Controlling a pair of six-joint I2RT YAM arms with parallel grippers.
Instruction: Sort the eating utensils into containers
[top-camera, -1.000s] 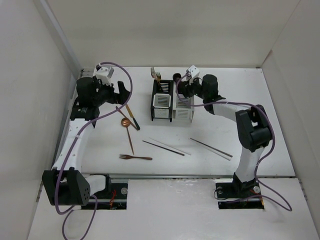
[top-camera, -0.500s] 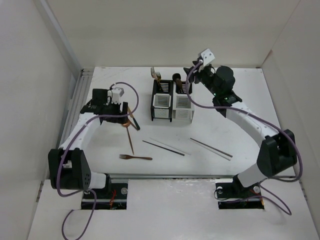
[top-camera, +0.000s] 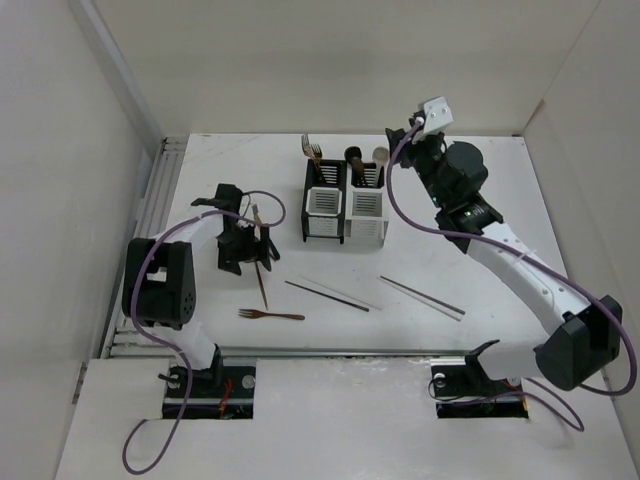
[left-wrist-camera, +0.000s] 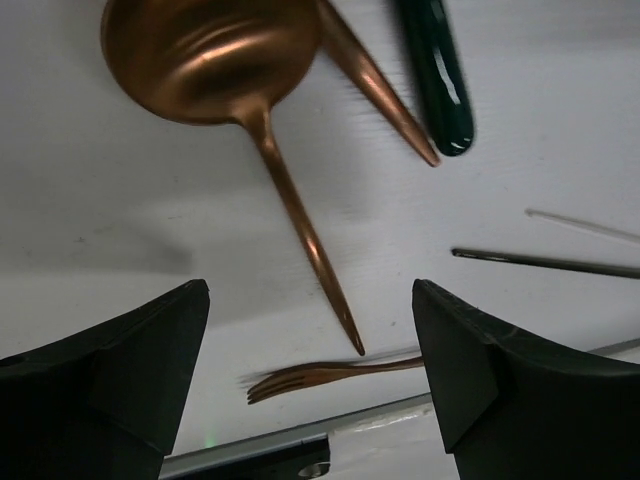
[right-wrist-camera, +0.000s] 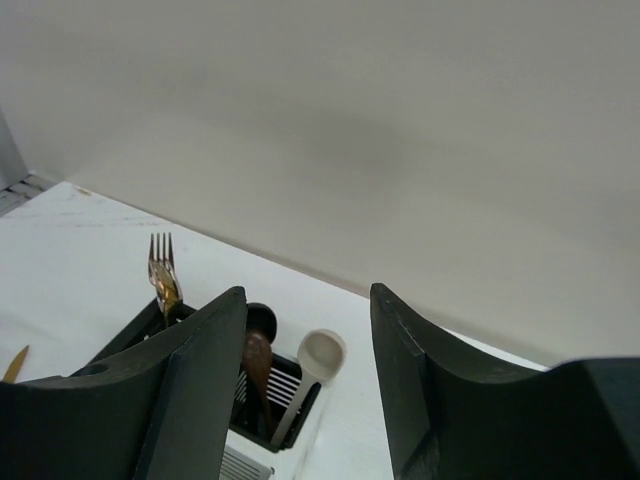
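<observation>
The paired caddies (top-camera: 345, 208) stand at the table's middle back. Two copper forks stand in the left one; a dark spoon (top-camera: 353, 156) and a pale spoon (top-camera: 380, 155) stand in the right one. My right gripper (top-camera: 408, 148) is open and empty, raised just right of them; its wrist view shows the pale spoon (right-wrist-camera: 322, 358), dark spoon (right-wrist-camera: 256, 362) and a fork (right-wrist-camera: 162, 270). My left gripper (top-camera: 245, 255) is open, low over a copper spoon (left-wrist-camera: 205, 55), its handle (left-wrist-camera: 300, 230) between the jaws. A copper fork (left-wrist-camera: 320, 375) lies beyond.
A dark green-handled utensil (left-wrist-camera: 435, 70) lies beside the copper spoon. Two pairs of chopsticks lie on the table, one in the middle (top-camera: 330, 293), one to the right (top-camera: 422, 297). A metal rail (top-camera: 330, 352) runs along the table's near edge. White walls enclose the table.
My left gripper swung down and right from the table's back left to above the copper spoon. My right gripper rose and drew back right from the right caddy, where the pale spoon now stands.
</observation>
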